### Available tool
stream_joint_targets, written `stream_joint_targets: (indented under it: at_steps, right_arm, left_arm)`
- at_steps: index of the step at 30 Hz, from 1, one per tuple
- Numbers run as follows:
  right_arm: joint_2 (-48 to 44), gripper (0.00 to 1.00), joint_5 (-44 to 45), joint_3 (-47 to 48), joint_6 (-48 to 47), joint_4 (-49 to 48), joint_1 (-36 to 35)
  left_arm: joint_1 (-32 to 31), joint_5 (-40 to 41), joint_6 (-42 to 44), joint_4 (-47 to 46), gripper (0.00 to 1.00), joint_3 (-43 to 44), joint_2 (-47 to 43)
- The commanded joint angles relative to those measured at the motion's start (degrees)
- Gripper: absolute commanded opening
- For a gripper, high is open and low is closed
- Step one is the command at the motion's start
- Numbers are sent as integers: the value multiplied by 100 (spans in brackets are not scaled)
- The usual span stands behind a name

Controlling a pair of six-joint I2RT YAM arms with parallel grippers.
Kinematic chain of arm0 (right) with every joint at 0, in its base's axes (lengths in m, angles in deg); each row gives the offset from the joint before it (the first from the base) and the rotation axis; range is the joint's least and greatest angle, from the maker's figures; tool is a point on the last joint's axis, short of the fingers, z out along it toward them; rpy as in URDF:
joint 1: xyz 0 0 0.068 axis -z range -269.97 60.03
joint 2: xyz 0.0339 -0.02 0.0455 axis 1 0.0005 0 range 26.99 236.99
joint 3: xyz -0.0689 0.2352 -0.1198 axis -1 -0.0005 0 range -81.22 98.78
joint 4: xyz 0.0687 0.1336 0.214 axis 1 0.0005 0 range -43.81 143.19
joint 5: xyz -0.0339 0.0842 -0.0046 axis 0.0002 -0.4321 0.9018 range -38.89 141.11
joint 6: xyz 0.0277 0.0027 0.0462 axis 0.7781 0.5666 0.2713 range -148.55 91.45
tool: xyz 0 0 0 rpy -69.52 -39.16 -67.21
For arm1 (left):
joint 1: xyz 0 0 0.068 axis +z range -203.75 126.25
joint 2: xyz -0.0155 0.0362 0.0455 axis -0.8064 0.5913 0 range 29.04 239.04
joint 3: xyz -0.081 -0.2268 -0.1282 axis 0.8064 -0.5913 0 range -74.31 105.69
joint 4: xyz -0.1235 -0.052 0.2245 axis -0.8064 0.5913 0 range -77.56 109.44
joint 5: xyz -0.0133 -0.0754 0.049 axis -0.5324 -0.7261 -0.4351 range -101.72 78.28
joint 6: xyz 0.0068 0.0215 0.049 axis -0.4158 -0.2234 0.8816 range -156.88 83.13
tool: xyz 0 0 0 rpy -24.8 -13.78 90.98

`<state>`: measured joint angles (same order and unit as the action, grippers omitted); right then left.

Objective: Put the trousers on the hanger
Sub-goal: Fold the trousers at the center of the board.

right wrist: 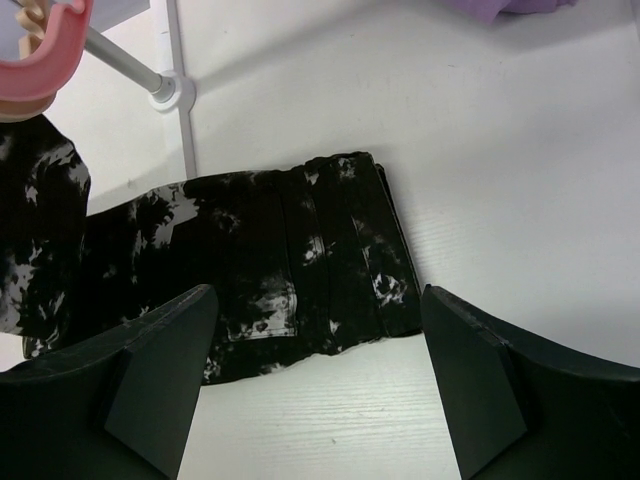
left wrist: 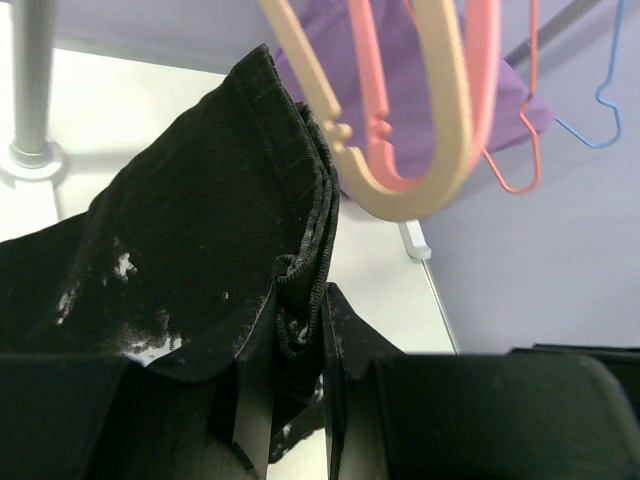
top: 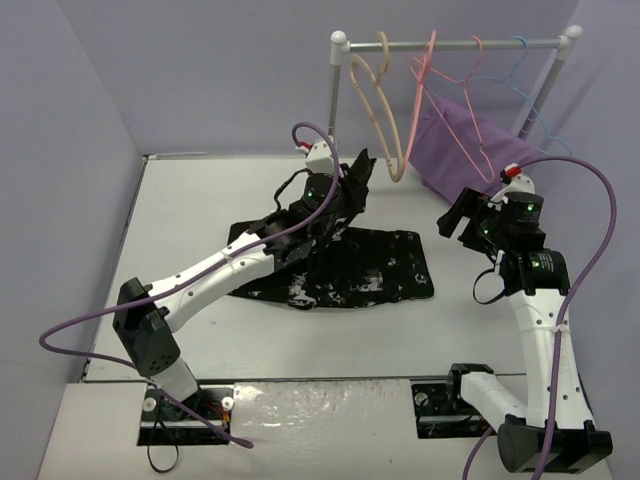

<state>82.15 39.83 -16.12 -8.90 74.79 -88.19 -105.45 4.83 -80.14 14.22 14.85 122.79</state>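
Lighting is bright, even and diffuse, falling from above. The white counter (top: 190,200) carries only soft, pale shadows beside the trousers (top: 370,265) and under the arms. A patch of glare sits on its near edge between the arm bases. The top view is sharp throughout. In the wrist views, the jaws of the left gripper (left wrist: 297,330) and right gripper (right wrist: 315,295) are dark, featureless and blurred. The hanger (left wrist: 400,205), close to the lens, is slightly soft.

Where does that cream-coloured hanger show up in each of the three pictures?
Top external: the hanger hangs on the rail, upper centre.
Left wrist: hanger top centre, just above the gripped trousers.
Right wrist: only a beige sliver, top left corner.
Shared landmark: the trousers, in all three.
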Motion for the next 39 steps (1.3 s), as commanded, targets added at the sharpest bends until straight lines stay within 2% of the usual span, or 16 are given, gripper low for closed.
stream_joint_targets:
  at_steps: [1, 13, 20, 29, 30, 31, 32, 33, 35, 39]
  right_arm:
    - [-32, 80, 142, 212, -31, -135, -55]
    - [-75, 80, 335, 284, -110, -31, -99]
    - [-94, 80, 408, 291, -112, 13, -124]
    - [-174, 81, 485, 261, -81, 78, -143]
    - [-181, 81, 523, 255, -84, 94, -143]
    - [-181, 81, 562, 250, -84, 113, -143]
    - [-181, 81, 597, 249, -90, 125, -143]
    - [-174, 81, 625, 237, -86, 130, -143]
    - [-151, 81, 669, 203, -65, 138, -143]
    - [-24, 80, 623, 130, 2, 155, -143]
  left_arm:
    - [-268, -115, -4, -635, 0, 399, 105]
    - [-558, -283, 158, -715, 0, 1361, 969]
    - [-688, -366, 48, -786, 0, 1372, 1326]
    - [-873, -167, 424, -681, 1, 1301, 2111]
    - [-883, -185, 429, -660, 5, 1260, 2166]
    - [-898, -214, 438, -655, 14, 1221, 2239]
    - [-908, -223, 441, -624, 17, 1186, 2279]
    - [-916, -255, 444, -574, 25, 1131, 2268]
    - [-929, -348, 455, -462, 48, 1001, 2198]
    - [-929, -378, 730, -170, 66, 729, 1634]
